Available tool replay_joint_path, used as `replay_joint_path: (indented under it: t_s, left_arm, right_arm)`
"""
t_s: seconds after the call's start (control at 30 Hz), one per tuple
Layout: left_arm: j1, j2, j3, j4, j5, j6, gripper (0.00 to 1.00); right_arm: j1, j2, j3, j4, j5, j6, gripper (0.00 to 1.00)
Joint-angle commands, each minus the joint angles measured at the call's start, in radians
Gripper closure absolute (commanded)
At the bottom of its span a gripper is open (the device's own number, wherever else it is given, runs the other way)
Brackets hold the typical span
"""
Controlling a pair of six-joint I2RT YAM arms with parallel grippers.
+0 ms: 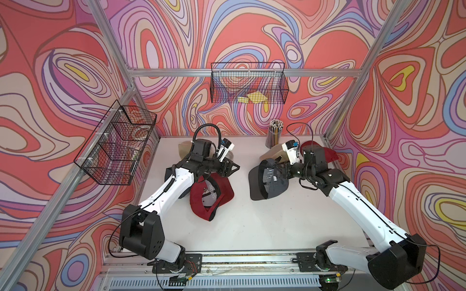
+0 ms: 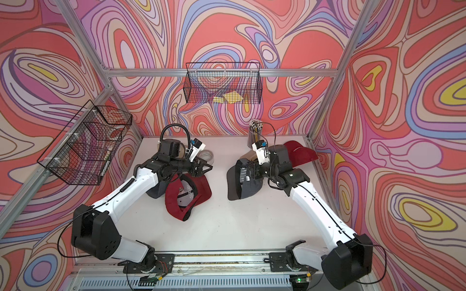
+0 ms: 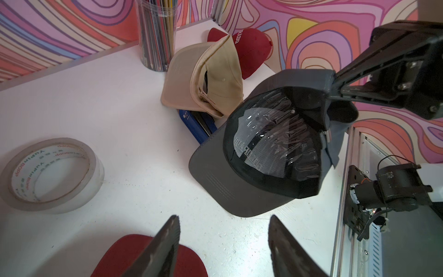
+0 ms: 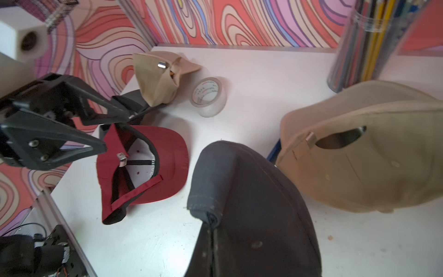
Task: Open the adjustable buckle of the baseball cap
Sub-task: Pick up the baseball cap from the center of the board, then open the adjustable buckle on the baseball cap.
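The white tabletop (image 1: 252,226) sits inside walls of red, lilac and cream swirls, with a wire basket (image 1: 248,83) on the back wall and a pencil cup (image 1: 274,133) below it. At centre right in both top views, the right gripper (image 1: 282,167) is clenched on the rear edge of the grey baseball cap (image 1: 267,181), which is tipped up with its lining facing the other arm. Left of centre, the left gripper (image 1: 233,168) hangs with jaws parted, grasping nothing, above an upturned maroon cap (image 1: 211,194). The left wrist view shows the grey cap's silver buckle (image 3: 326,135) near the pinch; whether it is undone I cannot tell. That view also shows a blue object (image 3: 194,124) under a beige cap (image 3: 203,76). Only the right wrist view shows the maroon cap's metal clasp (image 4: 121,159).
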Motion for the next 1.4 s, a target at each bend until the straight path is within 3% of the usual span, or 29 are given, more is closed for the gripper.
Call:
replay_joint_path:
  t_s: [0.0,0.3,0.5,1.07,1.37]
  left_arm:
    - [-0.002,-0.075,-0.048,0.135,0.087,0.051,0.35]
    - [-0.002,-0.131,-0.12,0.301,0.169,0.077,0.31]
    - [-0.002,-0.153,-0.148,0.345,0.162,0.088,0.31]
    - [-0.034,-0.062,-0.124,0.314,0.289,0.125,0.35]
    - [-0.068,-0.024,-0.099,0.242,0.233,0.18,0.37]
  right_arm:
    - [0.002,0.021,0.051,0.05,-0.191,-0.104,1.0]
    - [0.002,0.122,0.158,-0.001,-0.352,-0.215,1.0]
    - [0.01,0.169,0.162,0.002,-0.447,-0.251,1.0]
    - [0.059,0.217,0.172,-0.022,-0.516,-0.308,1.0]
    - [0.083,0.229,0.178,-0.016,-0.523,-0.309,1.0]
